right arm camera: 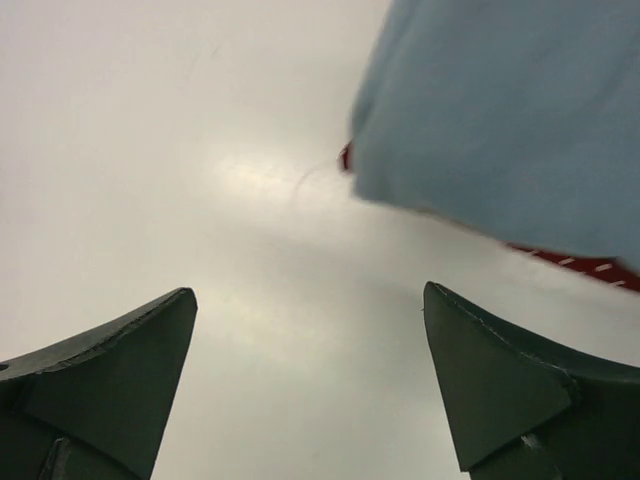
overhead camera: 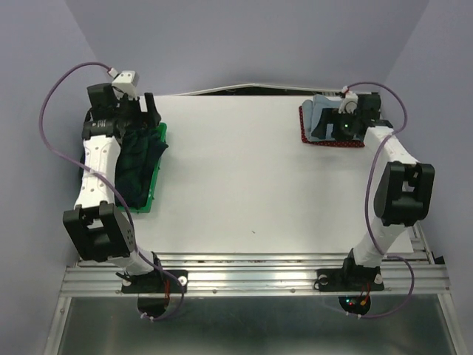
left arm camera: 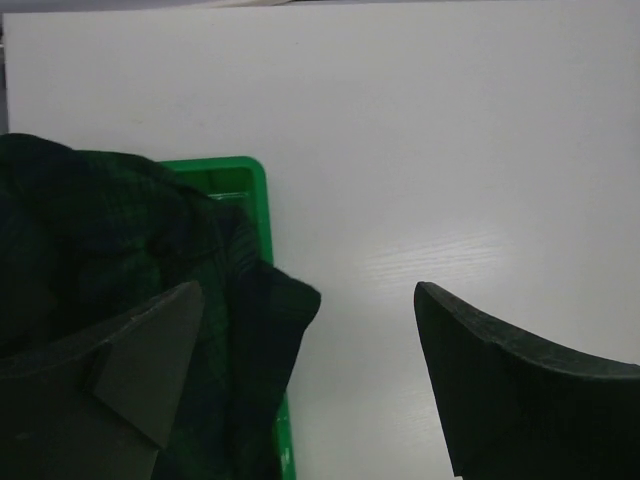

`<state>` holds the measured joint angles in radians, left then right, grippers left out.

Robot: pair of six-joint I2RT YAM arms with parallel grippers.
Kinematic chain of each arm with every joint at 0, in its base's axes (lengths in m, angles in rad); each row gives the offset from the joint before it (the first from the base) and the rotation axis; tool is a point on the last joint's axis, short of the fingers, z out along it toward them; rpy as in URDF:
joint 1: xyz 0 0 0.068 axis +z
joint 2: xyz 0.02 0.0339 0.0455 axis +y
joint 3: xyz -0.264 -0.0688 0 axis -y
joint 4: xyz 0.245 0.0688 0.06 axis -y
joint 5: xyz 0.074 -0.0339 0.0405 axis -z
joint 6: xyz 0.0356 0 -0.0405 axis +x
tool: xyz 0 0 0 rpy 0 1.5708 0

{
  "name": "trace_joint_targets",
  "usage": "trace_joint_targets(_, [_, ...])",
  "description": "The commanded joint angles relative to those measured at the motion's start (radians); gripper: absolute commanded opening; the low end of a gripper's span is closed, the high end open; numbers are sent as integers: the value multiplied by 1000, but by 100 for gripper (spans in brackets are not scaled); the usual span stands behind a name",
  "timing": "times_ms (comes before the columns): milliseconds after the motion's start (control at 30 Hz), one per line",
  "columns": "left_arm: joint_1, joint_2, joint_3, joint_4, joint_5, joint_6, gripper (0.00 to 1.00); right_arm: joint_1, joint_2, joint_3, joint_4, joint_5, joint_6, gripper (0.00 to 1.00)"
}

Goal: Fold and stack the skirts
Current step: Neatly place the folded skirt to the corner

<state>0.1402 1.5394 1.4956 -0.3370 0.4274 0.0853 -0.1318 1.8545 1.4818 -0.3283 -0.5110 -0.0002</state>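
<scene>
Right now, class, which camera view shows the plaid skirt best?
Top external: the plaid skirt shows most fully there, draped over the bin. Left wrist shows only a bunched part close up; right wrist shows none of it.

No readable text, labels or numbers anywhere.

Layout of the tabletop: one garment site at each side.
At the left edge stands the bin, with the plaid skirt in it and spilling over its right rim. In the far right corner the denim skirt lies on the dotted skirt. The left pincer hangs over the bin's far end, and the right pincer is beside the stack.
</scene>
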Motion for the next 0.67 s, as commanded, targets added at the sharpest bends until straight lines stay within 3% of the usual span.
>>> trace_joint_targets(0, [-42, -136, -115, -117, -28, 240, 99, 87, -175, -119, -129, -14, -129, 100])
trace_joint_targets(133, [-134, -290, -375, -77, -171, 326, 99, 109, -320, -344, -150, -27, -193, 100])
trace_joint_targets(167, [-230, -320, -417, -38, -209, 327, 99, 118, -380, -376, -155, -34, -210, 100])
trace_joint_targets(300, [-408, -410, -575, 21, -325, 276, 99, 118, -521, -501, -205, -23, -273, 100])
trace_joint_targets(633, [-464, -436, -624, 46, -338, 246, 99, 118, -718, -649, -213, 26, -273, 100])
